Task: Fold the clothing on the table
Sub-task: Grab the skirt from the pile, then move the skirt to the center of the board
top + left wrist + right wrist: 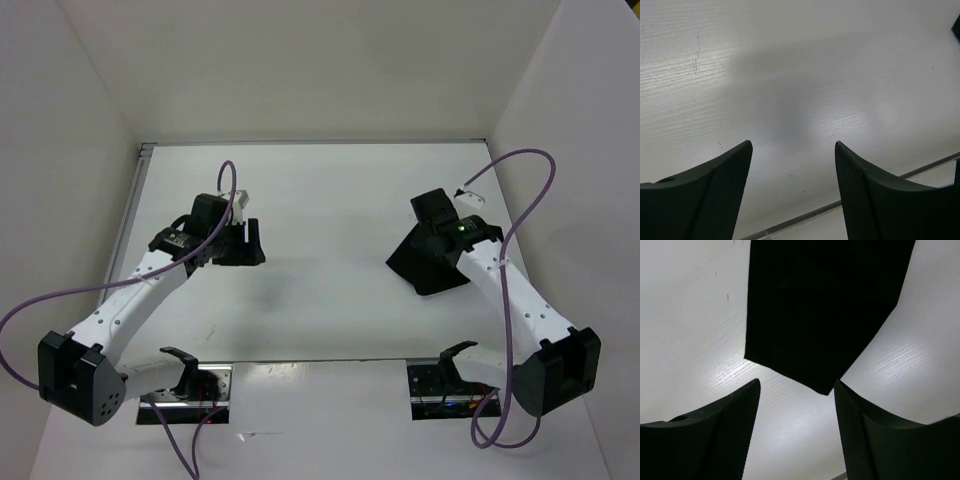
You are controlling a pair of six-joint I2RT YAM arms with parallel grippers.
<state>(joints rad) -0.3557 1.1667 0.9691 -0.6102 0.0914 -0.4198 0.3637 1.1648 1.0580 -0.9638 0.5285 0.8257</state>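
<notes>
The clothing (415, 268) is a compact folded black piece lying on the white table (320, 200) at the right, partly under my right arm. In the right wrist view the clothing (825, 310) fills the upper middle, and one corner points toward the gap of my right gripper (796, 384). That gripper (432, 212) is open, holds nothing, and hovers over the table. My left gripper (245, 243) is at the left, well away from the fabric. It is open over the bare table (790, 75), with nothing between its fingers (715, 195).
White upright walls close the table on the left, back and right. A thin metal strip (840, 204) runs along the table edge below my left gripper. Purple cables (520, 165) loop off both arms. The arm bases (190, 385) stand at the near edge.
</notes>
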